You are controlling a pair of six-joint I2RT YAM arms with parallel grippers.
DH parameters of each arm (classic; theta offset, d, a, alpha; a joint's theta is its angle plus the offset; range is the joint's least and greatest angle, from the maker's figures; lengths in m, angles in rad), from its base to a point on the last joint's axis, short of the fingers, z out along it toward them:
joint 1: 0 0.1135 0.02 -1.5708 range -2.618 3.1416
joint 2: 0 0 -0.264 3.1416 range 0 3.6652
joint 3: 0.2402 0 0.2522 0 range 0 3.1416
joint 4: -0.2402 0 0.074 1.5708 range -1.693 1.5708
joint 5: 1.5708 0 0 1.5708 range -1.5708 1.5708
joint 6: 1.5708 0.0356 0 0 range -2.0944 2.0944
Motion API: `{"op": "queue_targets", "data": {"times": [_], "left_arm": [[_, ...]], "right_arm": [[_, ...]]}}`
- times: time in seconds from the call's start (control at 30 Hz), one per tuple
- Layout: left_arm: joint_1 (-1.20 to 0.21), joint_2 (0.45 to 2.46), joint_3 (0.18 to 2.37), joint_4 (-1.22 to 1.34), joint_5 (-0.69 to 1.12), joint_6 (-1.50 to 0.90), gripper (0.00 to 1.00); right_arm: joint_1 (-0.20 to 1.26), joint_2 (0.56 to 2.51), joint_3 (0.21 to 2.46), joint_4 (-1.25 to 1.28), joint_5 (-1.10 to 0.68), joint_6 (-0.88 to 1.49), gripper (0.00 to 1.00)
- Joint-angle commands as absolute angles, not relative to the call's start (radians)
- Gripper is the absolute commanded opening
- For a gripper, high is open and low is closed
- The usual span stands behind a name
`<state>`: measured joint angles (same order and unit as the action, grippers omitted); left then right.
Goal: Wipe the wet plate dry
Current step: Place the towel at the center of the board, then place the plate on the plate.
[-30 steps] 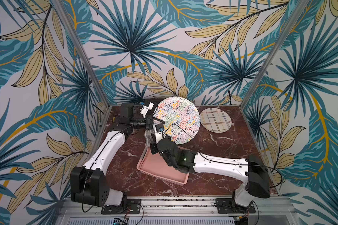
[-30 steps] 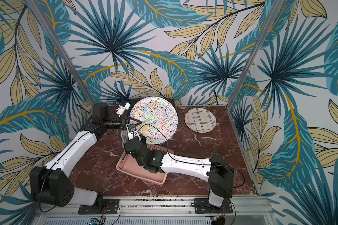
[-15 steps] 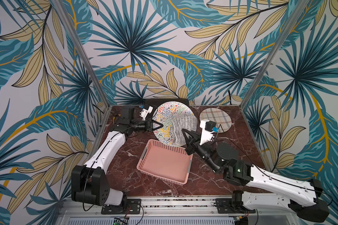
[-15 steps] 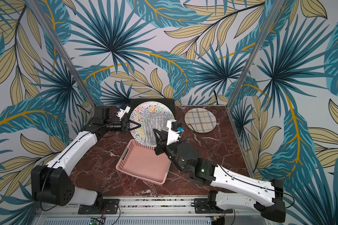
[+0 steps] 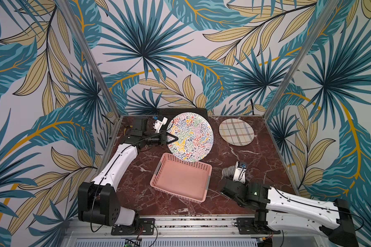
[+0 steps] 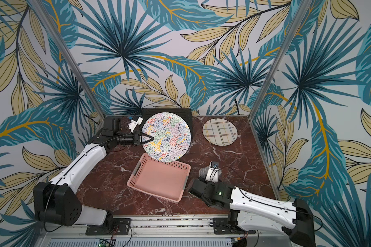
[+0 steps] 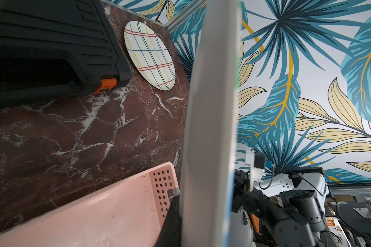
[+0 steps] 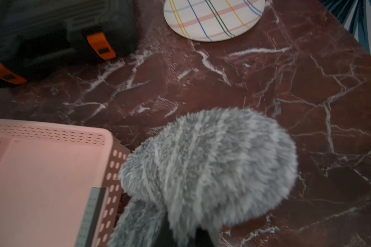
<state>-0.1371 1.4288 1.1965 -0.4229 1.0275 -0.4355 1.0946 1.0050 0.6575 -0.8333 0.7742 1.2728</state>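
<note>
A red marble bench carries an empty pink basket at its middle. Behind the basket, the squiggle-patterned plate is held tilted up, likely to expose its face for wiping. The left end effector pinches its rim. The right end effector, clamped on a fluffy grey cloth, hangs beside the basket, well apart from the plate.

The large plate is covered in red, blue, green, yellow and black squiggles on white. The small plate is crossed by thin red, blue, yellow and dark lines on cream. The basket is coloured pink and dotted with holes. The cloth is streaked grey and pale. The tabletop is veined white over dark red. Orange latches are set on the black case.
</note>
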Motion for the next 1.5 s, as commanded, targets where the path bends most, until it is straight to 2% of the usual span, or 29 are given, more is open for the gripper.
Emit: {"op": "queue_targets", "data": {"times": [0.0, 0.07, 0.17, 0.27, 0.3, 0.47, 0.63, 0.77, 0.8, 1.0, 1.23, 1.43, 1.47], "left_arm": [[-0.132, 1.386, 1.241, -0.419, 1.036, -0.381, 0.0], [-0.133, 1.378, 1.248, -0.439, 1.023, -0.358, 0.0], [-0.132, 1.373, 1.257, -0.464, 1.016, -0.34, 0.0], [-0.132, 1.375, 1.266, -0.473, 1.014, -0.332, 0.0], [-0.132, 1.377, 1.268, -0.476, 1.014, -0.329, 0.0], [-0.133, 1.383, 1.292, -0.516, 1.002, -0.271, 0.0], [-0.132, 1.372, 1.319, -0.575, 0.996, -0.193, 0.0], [-0.132, 1.371, 1.316, -0.613, 1.109, -0.124, 0.0], [-0.132, 1.373, 1.318, -0.629, 1.134, -0.107, 0.0], [-0.133, 1.358, 1.331, -0.735, 1.24, -0.011, 0.0], [-0.136, 1.335, 1.322, -0.735, 1.313, -0.033, 0.0], [-0.151, 1.341, 1.321, -0.736, 1.343, -0.041, 0.0], [-0.152, 1.341, 1.319, -0.734, 1.347, -0.045, 0.0]], "right_arm": [[1.001, 1.054, 0.51, -0.703, 0.554, 1.304, 0.03], [0.933, 1.083, 0.448, -0.546, 0.446, 1.262, 0.13], [0.908, 1.092, 0.479, -0.526, 0.433, 1.202, 0.49], [0.907, 1.05, 0.571, -0.615, 0.488, 1.108, 0.71], [0.904, 1.028, 0.6, -0.643, 0.505, 1.069, 0.76], [0.842, 0.926, 0.73, -0.682, 0.459, 0.83, 0.83], [0.656, 0.907, 0.791, -0.564, 0.109, 0.657, 0.84], [0.565, 0.897, 0.809, -0.346, -0.243, 0.609, 0.82], [0.55, 0.895, 0.817, -0.305, -0.284, 0.613, 0.82], [0.449, 0.891, 0.835, -0.185, -0.403, 0.64, 0.79], [0.393, 0.911, 0.803, -0.015, -0.541, 0.698, 0.73], [0.392, 0.994, 0.814, 0.134, -0.608, 0.746, 0.57], [0.392, 1.004, 0.817, 0.156, -0.612, 0.753, 0.52]]}}
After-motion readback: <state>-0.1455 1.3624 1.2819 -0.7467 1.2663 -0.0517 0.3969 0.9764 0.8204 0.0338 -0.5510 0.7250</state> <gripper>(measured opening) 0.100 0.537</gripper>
